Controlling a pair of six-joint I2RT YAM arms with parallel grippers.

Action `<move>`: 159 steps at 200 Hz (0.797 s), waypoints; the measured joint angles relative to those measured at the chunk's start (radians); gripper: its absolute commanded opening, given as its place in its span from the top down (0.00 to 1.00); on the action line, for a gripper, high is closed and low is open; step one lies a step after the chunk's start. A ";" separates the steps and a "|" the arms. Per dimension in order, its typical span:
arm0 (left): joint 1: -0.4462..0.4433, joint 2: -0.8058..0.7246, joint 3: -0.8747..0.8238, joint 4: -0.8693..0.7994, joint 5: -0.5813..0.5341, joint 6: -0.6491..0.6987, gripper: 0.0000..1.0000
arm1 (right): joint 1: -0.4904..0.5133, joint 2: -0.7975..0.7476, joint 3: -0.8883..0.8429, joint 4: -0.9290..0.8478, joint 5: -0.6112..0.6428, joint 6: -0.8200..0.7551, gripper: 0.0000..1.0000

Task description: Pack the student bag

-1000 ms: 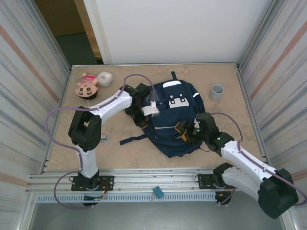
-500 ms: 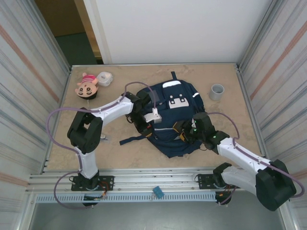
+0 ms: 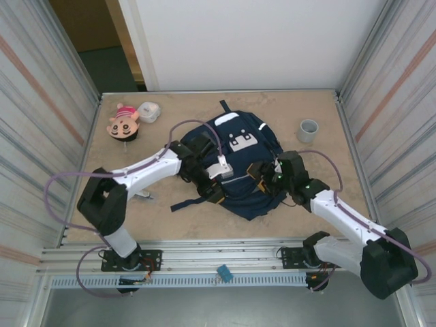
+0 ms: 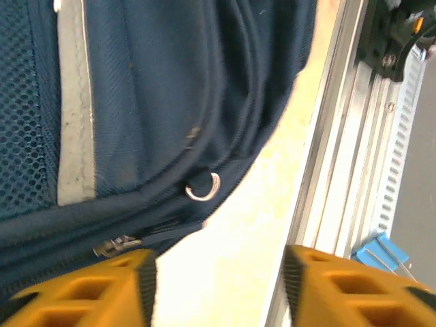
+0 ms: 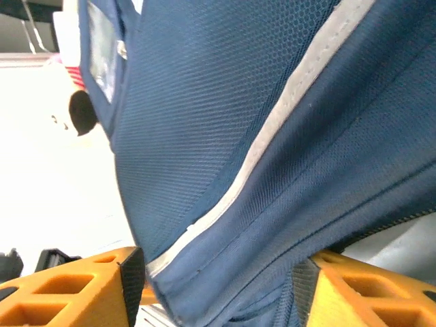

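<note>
The large navy-blue fabric student bag (image 3: 244, 158) lies flat in the middle of the sandy beige worktop (image 3: 178, 221), with both arms reaching onto its near half. The left claw (image 4: 218, 289) is open, its 2 orange fingers (image 4: 102, 286) apart over bare worktop just beside the bag's edge, near a small metal ring (image 4: 203, 186). The right claw (image 5: 218, 286) stands spread with a fold of bag fabric and its white stripe (image 5: 272, 129) between the fingers. It is not pinching. A grey cup (image 3: 308, 129) stands apart.
</note>
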 measured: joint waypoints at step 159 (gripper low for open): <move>0.135 0.019 -0.140 0.422 -0.241 0.745 0.21 | -0.347 -0.150 -0.013 -0.334 -0.174 -0.293 0.17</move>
